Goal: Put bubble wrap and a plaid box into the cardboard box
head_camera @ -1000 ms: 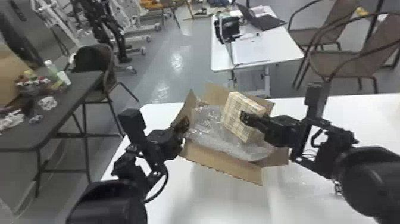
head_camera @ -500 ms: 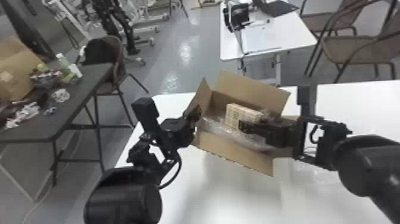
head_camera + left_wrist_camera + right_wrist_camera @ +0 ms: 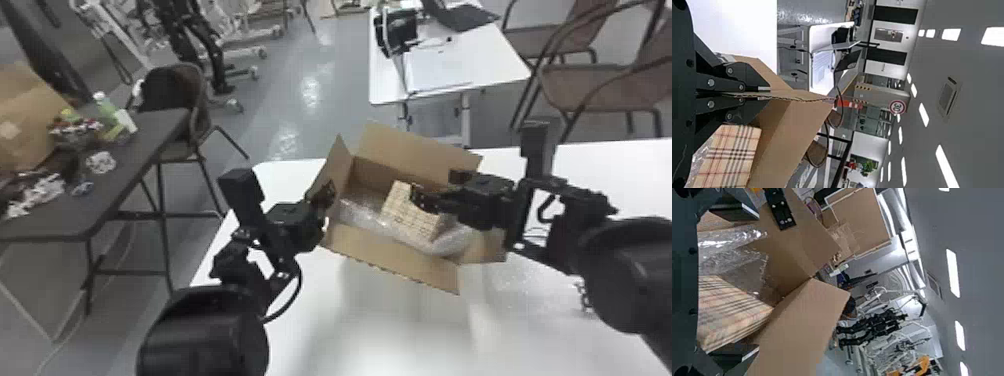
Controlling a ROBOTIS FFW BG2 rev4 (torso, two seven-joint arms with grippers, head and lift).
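Grey floor ran behind the white table, with a dark table off to the left and a smaller white table farther back. On the nearer white table stood the cardboard box, its flaps up and splayed outward. Bubble wrap lay inside it, and the plaid box sat tilted against the wrap, within the opening. The left gripper had its fingers pressed together on a side flap, whose edge ran between them in the left wrist view. The right gripper was over the opposite side of the carton, its fingers spread wide, with the plaid box lying between them in the right wrist view.
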